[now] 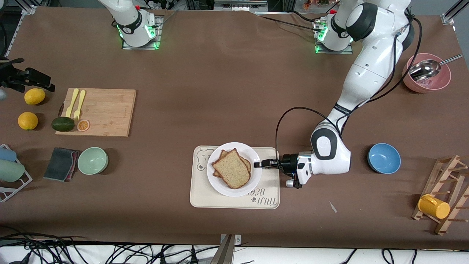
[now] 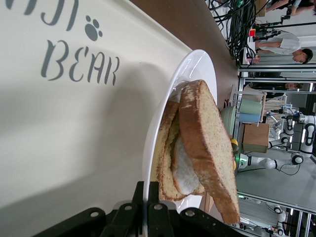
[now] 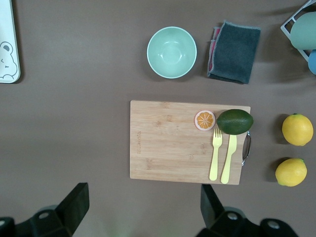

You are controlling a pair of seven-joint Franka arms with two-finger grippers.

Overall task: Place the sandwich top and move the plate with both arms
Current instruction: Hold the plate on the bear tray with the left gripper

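Observation:
The sandwich top [image 1: 231, 168], a tan speckled slice, lies on a darker slice with egg white [image 2: 185, 170] showing between them. Both rest on the white plate [image 1: 220, 185], which sits on the cream bear tray [image 1: 205, 198]. My left gripper [image 1: 258, 164] is low at the plate's edge toward the left arm's end, shut on the rim. In the left wrist view the black fingers [image 2: 140, 195] pinch the plate [image 2: 197, 66] rim, with the sandwich top [image 2: 205, 143] just past them. My right gripper [image 3: 144, 192] hangs open and empty, high over bare table beside the cutting board [image 3: 187, 140].
A blue bowl [image 1: 384, 158] sits beside the left arm's wrist. A pink bowl with a spoon [image 1: 427, 73] and a wooden rack with a yellow mug [image 1: 434, 206] stand at that end. Green bowl [image 1: 92, 160], cloth [image 1: 60, 164], cutting board [image 1: 102, 110] and lemons [image 1: 34, 96] lie toward the right arm's end.

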